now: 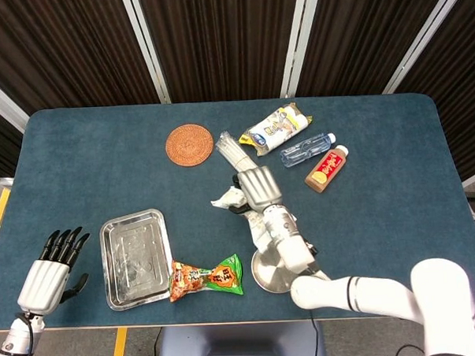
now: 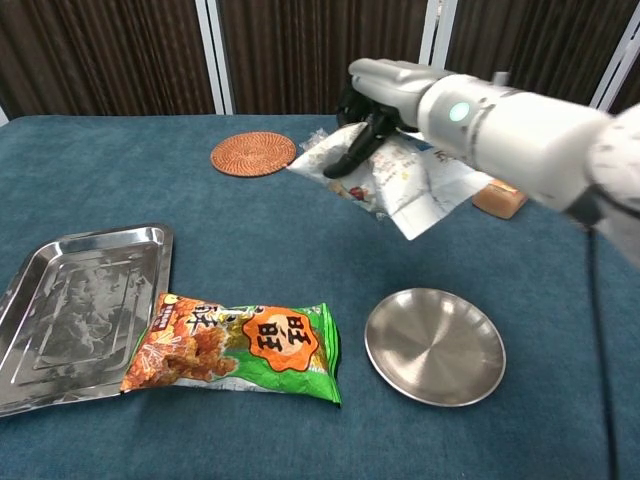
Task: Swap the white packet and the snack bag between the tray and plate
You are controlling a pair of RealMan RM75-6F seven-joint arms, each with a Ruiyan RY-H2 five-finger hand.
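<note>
1. My right hand (image 2: 385,95) grips the white packet (image 2: 405,180) by its far upper edge and holds it up off the worktop (image 2: 150,180), well above and beyond the plate (image 2: 435,347).
2. My left hand (image 1: 46,275) waits at the near left corner over the worktop, fingers apart and holding nothing.
3. The tray (image 2: 70,300) sits at the near left with nothing in it. The snack bag (image 2: 235,347) lies flat on the worktop between tray and plate, one end touching the tray's near corner.
4. The plate is bare too, so I judge neither item has reached its new place yet.
5. The packet hangs limp and creased from my fingers, so it looks light and soft, more like a folded paper pouch than anything stiff. It will likely flap and drape when moved, so I would keep hold near that top edge and lay it down flat.
6. The snack bag looks puffy, glossy and probably slippery, with contents that could crush. I would take it by a crimped end seam or lightly across its middle, without squeezing.
</note>
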